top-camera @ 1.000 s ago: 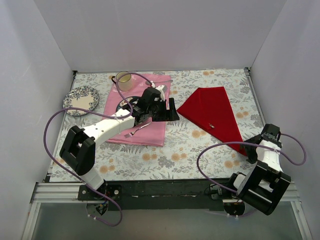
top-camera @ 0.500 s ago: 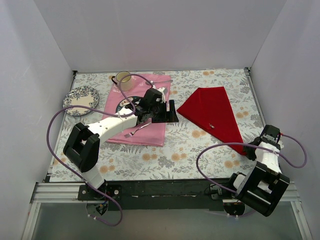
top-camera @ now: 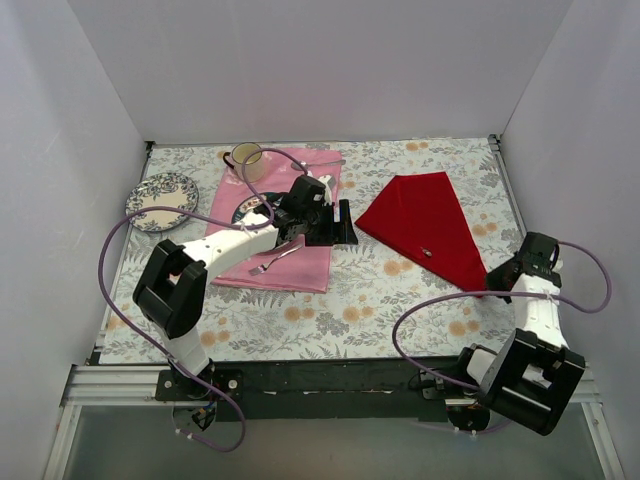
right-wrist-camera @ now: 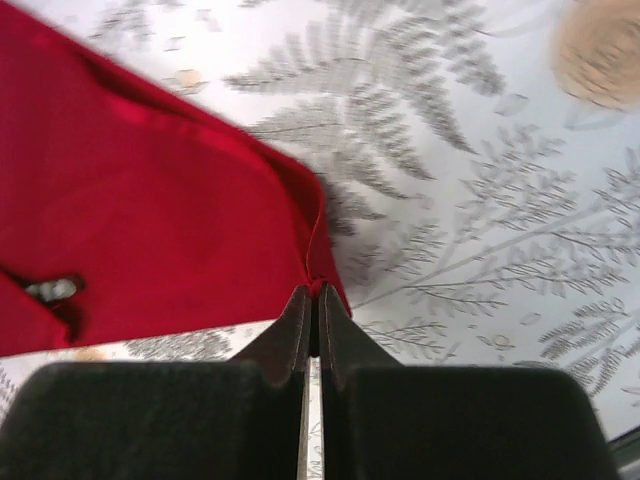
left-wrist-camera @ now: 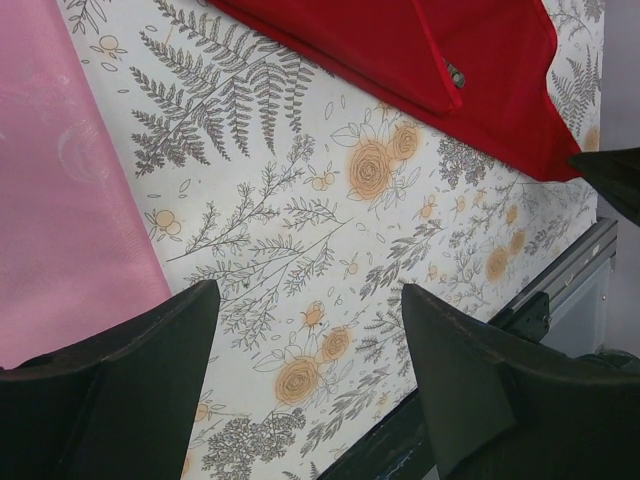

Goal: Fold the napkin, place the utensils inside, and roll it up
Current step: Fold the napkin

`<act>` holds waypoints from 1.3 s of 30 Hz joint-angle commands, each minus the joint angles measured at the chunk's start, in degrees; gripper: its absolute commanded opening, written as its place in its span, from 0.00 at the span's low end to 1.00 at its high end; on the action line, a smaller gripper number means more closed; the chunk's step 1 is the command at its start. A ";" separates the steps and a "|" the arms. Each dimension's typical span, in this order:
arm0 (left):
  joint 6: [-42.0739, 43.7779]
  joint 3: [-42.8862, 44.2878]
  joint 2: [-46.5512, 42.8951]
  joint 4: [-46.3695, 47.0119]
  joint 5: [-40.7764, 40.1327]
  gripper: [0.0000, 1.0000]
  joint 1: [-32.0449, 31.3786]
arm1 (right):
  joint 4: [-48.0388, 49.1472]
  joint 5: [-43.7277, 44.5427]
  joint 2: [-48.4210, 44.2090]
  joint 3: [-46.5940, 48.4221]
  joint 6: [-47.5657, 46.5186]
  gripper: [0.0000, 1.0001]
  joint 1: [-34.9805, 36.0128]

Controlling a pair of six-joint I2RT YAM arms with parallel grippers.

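Note:
The deep red napkin (top-camera: 425, 225) lies folded into a triangle at the right of the flowered tablecloth, also seen in the left wrist view (left-wrist-camera: 400, 50). My right gripper (top-camera: 497, 287) is shut on the napkin's near corner (right-wrist-camera: 315, 240), its jaws (right-wrist-camera: 313, 292) pressed together with the red hem pinched between them. A small silver bit (right-wrist-camera: 50, 290) peeks from under the napkin's upper fold (left-wrist-camera: 455, 75); I cannot tell what it is. The utensils are otherwise in view. My left gripper (top-camera: 345, 222) hovers open over bare tablecloth (left-wrist-camera: 308, 295), between the pink cloth and the napkin.
A pale pink cloth (top-camera: 275, 235) lies left of centre with a silver utensil (top-camera: 278, 258) on it and more cutlery (top-camera: 318, 163) at its far end. A cup (top-camera: 247, 158) and a patterned plate (top-camera: 160, 197) stand at the back left. The table's metal rail (left-wrist-camera: 560, 285) runs along the near edge.
My right gripper has shut on the napkin's near corner and shifted slightly away from the table's near edge. The left arm has barely shifted and stays open.

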 commanded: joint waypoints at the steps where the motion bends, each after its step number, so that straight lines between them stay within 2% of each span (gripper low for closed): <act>1: -0.22 1.85 -0.41 -0.12 1.97 0.72 0.57 | 1.78 -0.66 -0.52 5.67 -2.74 0.01 9.08; 7: -0.49 1.67 -0.06 -0.03 2.67 0.72 0.75 | 1.77 3.47 3.87 12.97 -5.89 0.01 23.50; 16: -0.31 1.15 -0.32 -0.03 1.36 0.72 0.83 | 3.71 4.97 12.75 21.40 -12.40 0.01 36.26; 25: -0.40 1.32 -0.67 -0.73 0.30 0.72 0.92 | 4.59 8.57 18.03 28.62 -16.98 0.01 42.95; 39: -1.54 -0.87 -4.27 1.72 0.30 0.75 0.83 | 9.42 6.64 23.65 33.19 -17.50 0.01 47.17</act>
